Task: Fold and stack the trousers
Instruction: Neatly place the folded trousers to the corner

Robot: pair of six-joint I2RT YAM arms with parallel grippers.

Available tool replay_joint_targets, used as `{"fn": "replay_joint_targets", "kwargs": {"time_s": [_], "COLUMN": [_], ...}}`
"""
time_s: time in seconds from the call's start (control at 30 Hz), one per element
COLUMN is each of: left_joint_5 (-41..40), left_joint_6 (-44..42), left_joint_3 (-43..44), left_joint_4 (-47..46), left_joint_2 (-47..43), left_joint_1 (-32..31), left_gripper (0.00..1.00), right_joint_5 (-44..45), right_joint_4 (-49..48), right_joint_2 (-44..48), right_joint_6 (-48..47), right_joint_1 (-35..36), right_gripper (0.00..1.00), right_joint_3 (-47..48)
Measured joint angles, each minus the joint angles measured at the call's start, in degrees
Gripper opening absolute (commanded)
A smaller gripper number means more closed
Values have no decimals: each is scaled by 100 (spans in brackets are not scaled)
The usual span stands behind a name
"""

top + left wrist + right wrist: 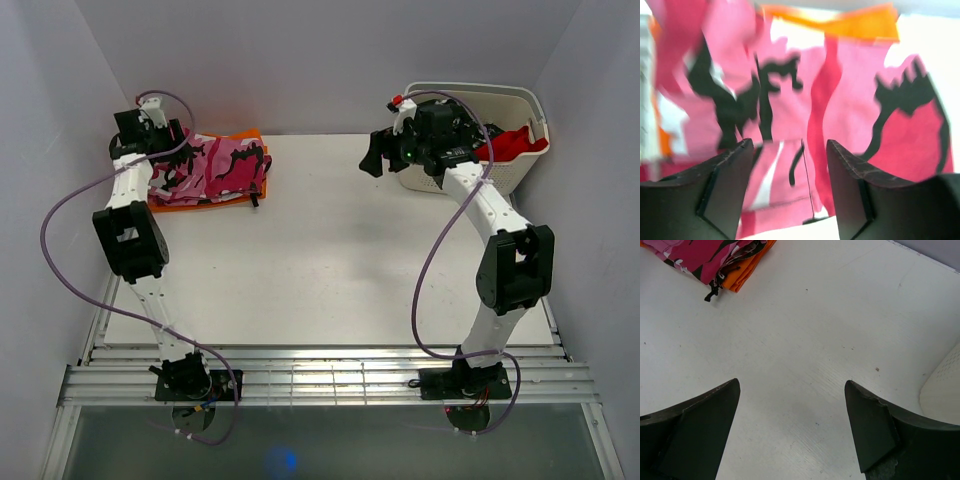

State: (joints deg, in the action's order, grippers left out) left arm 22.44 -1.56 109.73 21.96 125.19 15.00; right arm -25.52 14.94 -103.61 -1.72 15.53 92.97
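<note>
The left jaws stand spread at the upper left of the top view, at the left edge of the trousers (215, 168). In the left wrist view the folded pink, white and black cloth (840, 115) fills the frame beyond the two dark fingers (725, 185) and shows blurred in the gap between them; whether they touch it cannot be told. The trousers lie on a plain orange cloth (205, 203) at the far left of the tabletop (330, 260). The right jaws are spread wide over bare tabletop at the upper right, just beside a white basket (520, 105), well apart from the trousers (705, 255).
</note>
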Motion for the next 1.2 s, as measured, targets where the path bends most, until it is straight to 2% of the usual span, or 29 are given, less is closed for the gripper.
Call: {"fn": "replay_joint_targets", "kwargs": {"time_s": [0.17,0.27,0.5,0.67,0.8,0.9,1.0,1.1,1.17,1.2], "left_joint_5": [199,289,201,52,92,98,57,98,179,293], "left_joint_6": [66,256,442,540,568,573,669,861,988,1036], "left_joint_3": [994,1528,1971,2050,1976,1517,962,518,407,376], "left_joint_4": [-24,-149,-815,-1233,-1506,-1790,-2057,-2341,-2535,-2675], "left_joint_2": [450,1084,2406,2450,2424,2144,1672,1045,643,400], "left_joint_1": [122,223,411,446,452,459,503,599,671,691], "left_gripper": [65,64,66,82,90,95,95,89,73,59], "right_joint_5": [-15,-20,-37,-17,-9,35,76,94,90,87], "right_joint_4": [15,9,142,411,483,514,538,474,413,369], "right_joint_2": [15,-35,-573,-815,-734,-402,275,1093,1561,1777], "right_joint_6": [2,2,7,4,-26,-90,-197,-297,-348,-369], "right_joint_1": [-96,-160,-420,-601,-638,-640,-658,-750,-817,-846], "right_gripper": [90,90,90,90,90,90,90,90,90,90], "right_joint_3": [-109,-107,9,39,22,-144,-483,-841,-1064,-1176]}}
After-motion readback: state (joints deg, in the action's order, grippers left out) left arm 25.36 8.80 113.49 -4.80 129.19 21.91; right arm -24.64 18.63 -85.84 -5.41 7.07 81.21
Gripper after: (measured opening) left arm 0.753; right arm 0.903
